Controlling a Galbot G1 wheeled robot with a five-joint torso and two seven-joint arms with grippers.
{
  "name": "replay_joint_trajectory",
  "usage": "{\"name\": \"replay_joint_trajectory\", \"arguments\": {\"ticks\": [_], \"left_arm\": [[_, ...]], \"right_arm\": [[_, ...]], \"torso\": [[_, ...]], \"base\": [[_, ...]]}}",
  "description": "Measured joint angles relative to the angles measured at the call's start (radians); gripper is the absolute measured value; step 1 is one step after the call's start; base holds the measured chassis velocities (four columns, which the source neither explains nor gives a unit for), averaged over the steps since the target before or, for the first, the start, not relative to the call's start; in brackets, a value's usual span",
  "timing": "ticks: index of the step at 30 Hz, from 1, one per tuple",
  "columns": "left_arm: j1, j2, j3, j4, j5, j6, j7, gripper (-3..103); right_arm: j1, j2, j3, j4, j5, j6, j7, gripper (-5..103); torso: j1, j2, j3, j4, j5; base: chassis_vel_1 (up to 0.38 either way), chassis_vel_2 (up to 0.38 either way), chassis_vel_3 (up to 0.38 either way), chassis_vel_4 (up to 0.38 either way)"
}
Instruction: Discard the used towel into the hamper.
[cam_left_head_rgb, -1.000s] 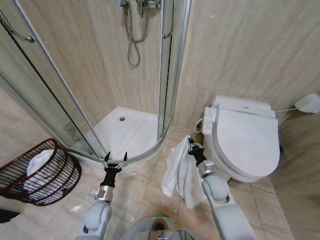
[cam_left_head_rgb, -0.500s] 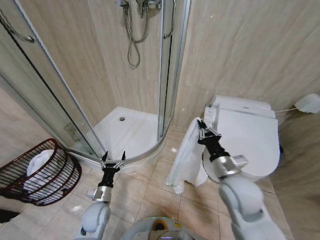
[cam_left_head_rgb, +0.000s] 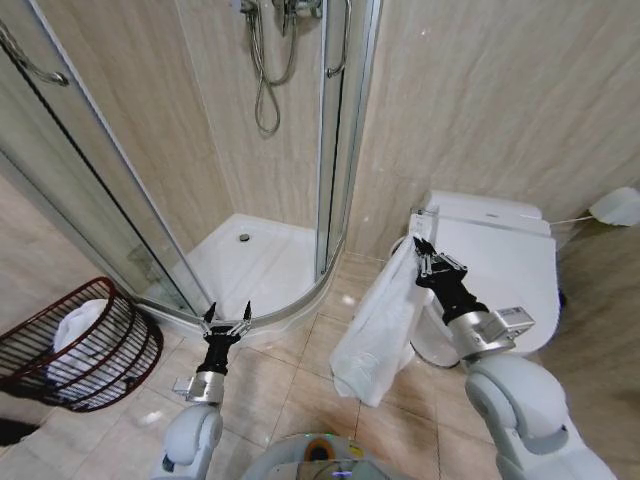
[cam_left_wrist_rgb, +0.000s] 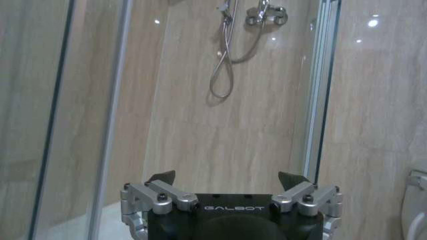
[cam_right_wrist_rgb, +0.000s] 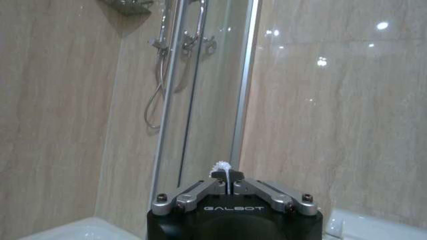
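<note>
Towel, white terry cloth (cam_left_head_rgb: 378, 325), hangs in a long fold from my right pincer (cam_left_head_rgb: 424, 257), raised beside the white toilet (cam_left_head_rgb: 505, 275). The dark reddish-brown open-weave hamper (cam_left_head_rgb: 85, 345) sits far left on the floor. My right wrist view shows closed fingers (cam_right_wrist_rgb: 200, 190) pinching a white tuft. My left pincer (cam_left_head_rgb: 227, 321) stands spread, empty.

Beige marble-look wall tiles (cam_left_head_rgb: 480, 110) are reflecting ceiling lights. Glass corner shower enclosure (cam_left_head_rgb: 335, 150) is housing a chrome hose (cam_left_head_rgb: 266, 90) and white tray (cam_left_head_rgb: 255, 262). White toilet (cam_left_head_rgb: 495, 280) is standing closed on beige floor tiles (cam_left_head_rgb: 290, 385).
</note>
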Motion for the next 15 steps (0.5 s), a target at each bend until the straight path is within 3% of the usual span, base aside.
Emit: {"name": "replay_joint_trajectory", "arguments": {"ticks": [15], "left_arm": [[-0.01,0.0,0.001,0.012,0.005,0.007,0.011,100]], "right_arm": [[-0.03,0.003,-0.037,-0.005,-0.039,0.015,-0.016,1]], "torso": [[0.0,0.0,0.0,0.0,-0.0001]], "base": [[0.047,0.046,0.05,0.047]]}}
